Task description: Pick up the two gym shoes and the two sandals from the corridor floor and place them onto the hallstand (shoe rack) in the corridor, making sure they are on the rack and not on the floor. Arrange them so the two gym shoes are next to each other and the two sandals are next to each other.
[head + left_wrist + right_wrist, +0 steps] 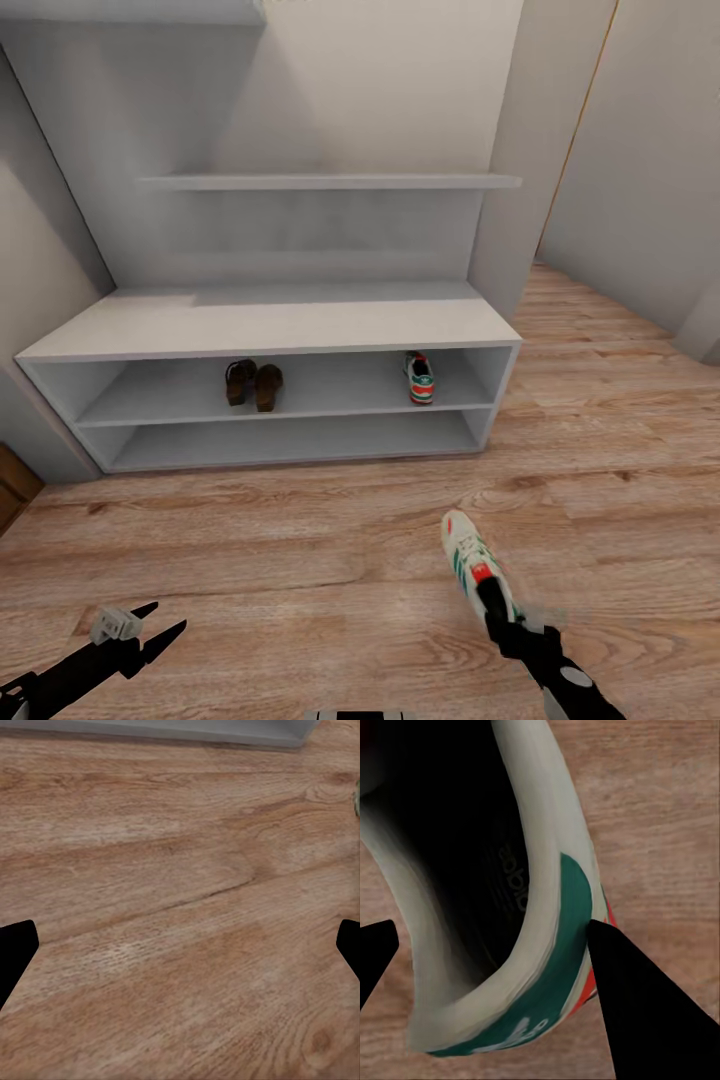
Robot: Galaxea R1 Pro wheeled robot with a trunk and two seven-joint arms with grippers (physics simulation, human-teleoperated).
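While our right gripper [497, 612] clenches the heel collar of one gym shoe [474, 562] — one finger [649, 1009] pressed against the green and red heel outside, the shoe's dark inside gaping in the right wrist view — the shoe hangs toe-forward over the corridor floor [300, 540], well short of the hallstand [270, 325]. On the upper shelf slot we see the two sandals [253, 384] side by side toward the left, and the other gym shoe [419, 377] near the right end. Our left gripper [150, 625] hangs released, its fingers spread, holding nothing — bare planks beneath it.
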